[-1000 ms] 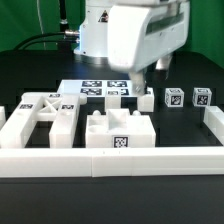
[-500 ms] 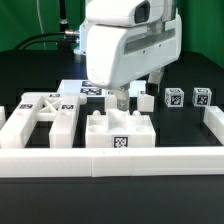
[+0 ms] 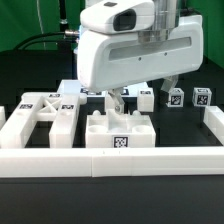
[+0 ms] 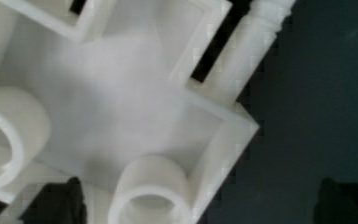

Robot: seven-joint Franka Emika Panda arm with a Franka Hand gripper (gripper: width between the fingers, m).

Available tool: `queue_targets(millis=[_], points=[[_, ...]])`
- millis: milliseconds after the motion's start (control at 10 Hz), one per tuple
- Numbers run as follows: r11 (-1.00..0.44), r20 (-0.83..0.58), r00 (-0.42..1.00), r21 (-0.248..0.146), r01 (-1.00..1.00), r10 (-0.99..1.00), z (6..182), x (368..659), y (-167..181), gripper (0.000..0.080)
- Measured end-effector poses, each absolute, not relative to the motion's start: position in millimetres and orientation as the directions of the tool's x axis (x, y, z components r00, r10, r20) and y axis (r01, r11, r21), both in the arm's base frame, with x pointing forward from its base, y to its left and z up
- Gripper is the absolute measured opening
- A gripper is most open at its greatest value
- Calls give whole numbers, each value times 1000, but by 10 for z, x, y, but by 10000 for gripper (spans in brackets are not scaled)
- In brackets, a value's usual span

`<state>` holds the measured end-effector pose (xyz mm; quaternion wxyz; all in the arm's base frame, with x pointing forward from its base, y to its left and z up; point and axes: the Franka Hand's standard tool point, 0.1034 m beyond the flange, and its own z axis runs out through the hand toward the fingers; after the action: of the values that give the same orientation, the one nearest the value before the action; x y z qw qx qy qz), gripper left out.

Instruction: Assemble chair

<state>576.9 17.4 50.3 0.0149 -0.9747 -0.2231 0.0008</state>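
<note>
Exterior view
Rail: a long low white rail (image 3: 110, 163) with squared edges, running across the front.
Table: flat black surface (image 3: 25, 70).
Cross-braced frame: glossy white plastic (image 3: 40, 115), an X inside a blocky rectangle, just behind the rail toward the exterior view's left.
Blocky piece: stepped white chunk (image 3: 120, 132) with a black-and-white tag on its face, touching or almost touching the rail's middle.
Small square legs: tagged white cubes (image 3: 175, 97), well behind the rail toward the exterior view's right.
Marker board: thin flat white sheet (image 3: 75, 88) behind the frame, further from the rail.
Gripper: bulky smooth white housing; the gripper (image 3: 142, 92) hangs above the blocky piece with its fingers spread wide and nothing between them.

Wrist view
White part: glossy, angular plastic (image 4: 123, 100) with slot-like cut-outs and two rounded stubs (which chair part it is, I cannot tell).
Table: black (image 4: 318, 110) beside it.
</note>
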Motion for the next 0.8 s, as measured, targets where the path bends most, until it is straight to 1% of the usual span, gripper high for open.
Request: queue_targets(millis=[200,500,700,800], points=[[-944,4,945,-40,327,327,502,5765,208,649],[-991,-4,993,-67,114,114,490,5762,250,649],[-998,-18,1000,-68,16,18,356,5810,227,649],[-997,-19,1000,-69,18,20,317,5824,219,649]])
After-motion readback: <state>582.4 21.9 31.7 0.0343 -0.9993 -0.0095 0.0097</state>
